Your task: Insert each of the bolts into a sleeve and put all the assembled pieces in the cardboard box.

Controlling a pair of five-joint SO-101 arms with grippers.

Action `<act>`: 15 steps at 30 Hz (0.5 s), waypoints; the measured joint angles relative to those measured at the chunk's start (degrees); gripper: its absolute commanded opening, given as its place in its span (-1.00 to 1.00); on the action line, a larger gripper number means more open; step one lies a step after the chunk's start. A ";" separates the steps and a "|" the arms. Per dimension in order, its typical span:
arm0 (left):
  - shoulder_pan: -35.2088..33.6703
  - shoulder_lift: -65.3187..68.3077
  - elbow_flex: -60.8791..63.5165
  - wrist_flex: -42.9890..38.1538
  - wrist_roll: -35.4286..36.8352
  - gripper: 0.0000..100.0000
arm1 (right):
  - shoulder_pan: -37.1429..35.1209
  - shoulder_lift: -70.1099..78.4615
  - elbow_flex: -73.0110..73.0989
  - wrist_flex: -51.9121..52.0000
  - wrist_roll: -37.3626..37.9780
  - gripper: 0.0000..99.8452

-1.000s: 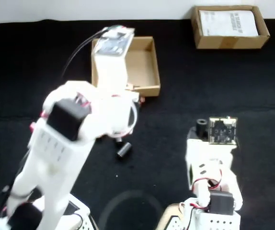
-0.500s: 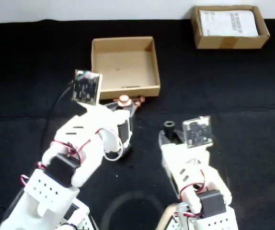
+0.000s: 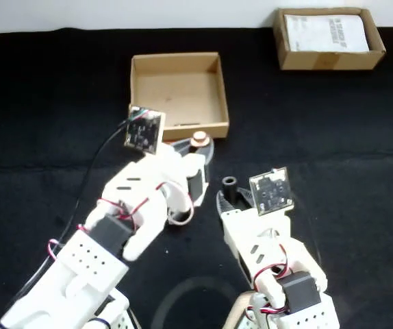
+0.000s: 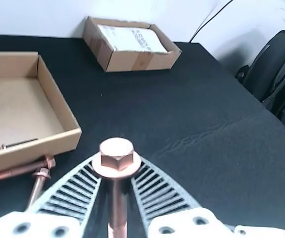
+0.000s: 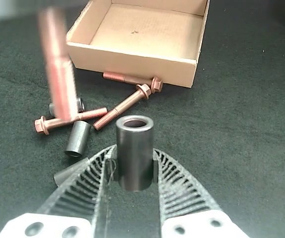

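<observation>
Now the left gripper (image 4: 116,167) clamps a bolt (image 4: 116,154) upright, head above its jaws, while the right gripper (image 5: 134,153) pinches a sleeve (image 5: 134,168) bore-up between its jaws; the shank hangs beside that bore, roughly parallel, not yet over it.

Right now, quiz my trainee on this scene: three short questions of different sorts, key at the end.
1. True or false: the left hand grips a bolt with its head up.
2. The right hand holds: A) a sleeve, B) a bolt, C) nothing.
3. In the right wrist view, how many bolts lie loose by the cardboard box?
Key: 1 true; 2 A; 3 three.
</observation>
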 measured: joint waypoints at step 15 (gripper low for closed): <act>2.29 12.13 -10.11 0.00 0.00 -0.98 | 0.00 0.00 0.00 0.00 0.00 -0.99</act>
